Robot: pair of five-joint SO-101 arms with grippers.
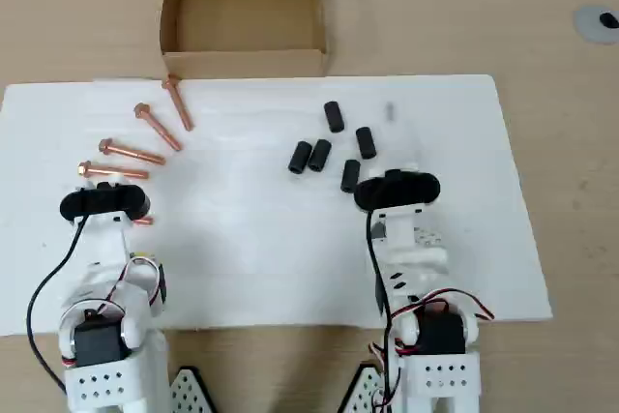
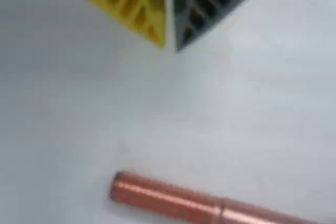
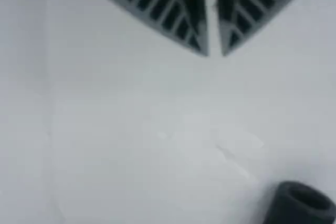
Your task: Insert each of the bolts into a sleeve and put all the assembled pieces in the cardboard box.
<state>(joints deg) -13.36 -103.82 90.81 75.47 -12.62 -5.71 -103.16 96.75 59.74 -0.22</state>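
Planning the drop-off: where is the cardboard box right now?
In the high view the cardboard box stands open just beyond the far edge of the white mat, on the left side, its front wall beside the farthest bolt.

You're seeing copper bolts (image 1: 132, 153), black sleeves (image 1: 319, 155), a brown cardboard box (image 1: 242, 63), a white sheet (image 1: 251, 239); the left gripper (image 2: 169, 47) is showing yellow-and-black ribbing, the right gripper (image 3: 212, 53) grey.

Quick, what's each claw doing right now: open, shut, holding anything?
Left claw: closed, holding nothing.
Right claw: closed, holding nothing.
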